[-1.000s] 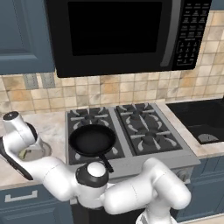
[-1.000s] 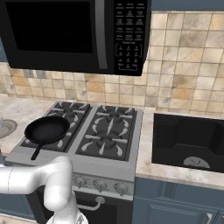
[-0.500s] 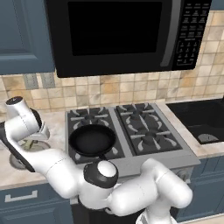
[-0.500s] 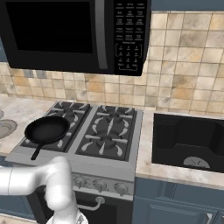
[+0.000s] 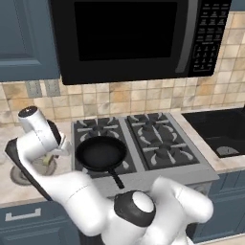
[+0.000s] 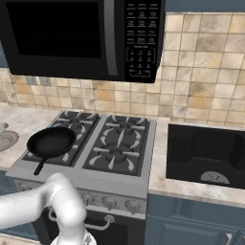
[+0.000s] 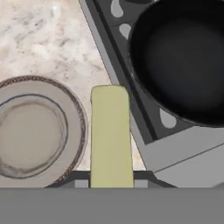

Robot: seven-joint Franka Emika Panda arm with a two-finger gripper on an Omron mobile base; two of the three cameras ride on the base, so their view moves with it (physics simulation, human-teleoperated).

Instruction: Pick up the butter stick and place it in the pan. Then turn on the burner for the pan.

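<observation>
My gripper (image 7: pixel 110 179) is shut on the butter stick (image 7: pixel 110 133), a pale yellow-green bar that juts out between the jaws. In the hand view the stick hangs over the counter edge between the grey plate (image 7: pixel 35 131) and the stove. The black pan (image 7: pixel 183 57) lies just right of it, empty. In the left base view my gripper (image 5: pixel 48 154) hovers above the counter left of the pan (image 5: pixel 101 153), with a bit of the butter stick (image 5: pixel 46 161) showing. The pan (image 6: pixel 50 141) sits on the front left burner (image 6: pixel 72 146); its handle points toward me.
The round grey plate (image 5: pixel 18 175) rests on the counter left of the silver stove (image 5: pixel 158 143). Knobs (image 6: pixel 109 203) line the stove front. A black microwave (image 5: pixel 134 36) hangs above, and a dark sink (image 6: pixel 206 153) lies to the right.
My hand has lifted off the plate with the butter stick and moved right, toward the pan. The pan and plate have stayed put.
</observation>
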